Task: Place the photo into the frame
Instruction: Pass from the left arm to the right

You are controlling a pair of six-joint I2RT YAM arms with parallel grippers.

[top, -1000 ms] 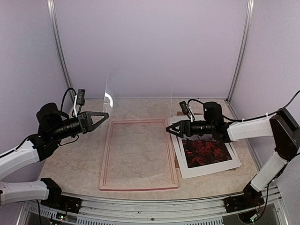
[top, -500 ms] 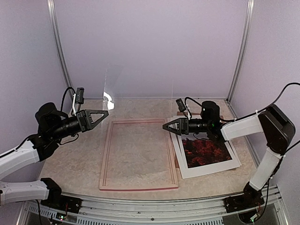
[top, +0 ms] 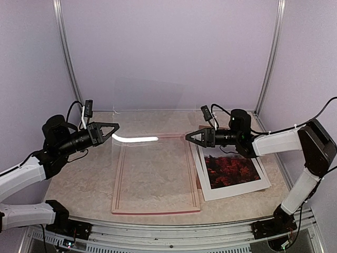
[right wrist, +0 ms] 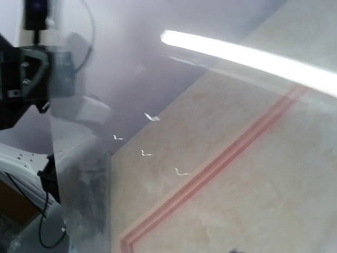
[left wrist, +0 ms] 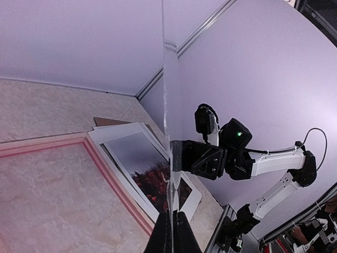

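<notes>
The left pincer (top: pixel 117 126) is clamped shut on the left edge of a clear, thin rectangular pane (top: pixel 138 139) raised over the far end of the pale pink wooden rectangular frame (top: pixel 118 179). The frame lies flat mid-surface (top: pixel 79 195). The right pincer (top: pixel 187 137) meets the pane's right edge; whether it grips cannot be told. The white-bordered print of dark red foliage (top: pixel 231 171) lies face up just right of the frame.

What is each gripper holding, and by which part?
The left gripper pinches the clear sheet by its left edge. The right gripper sits at the sheet's right edge; whether it grips cannot be told.
</notes>
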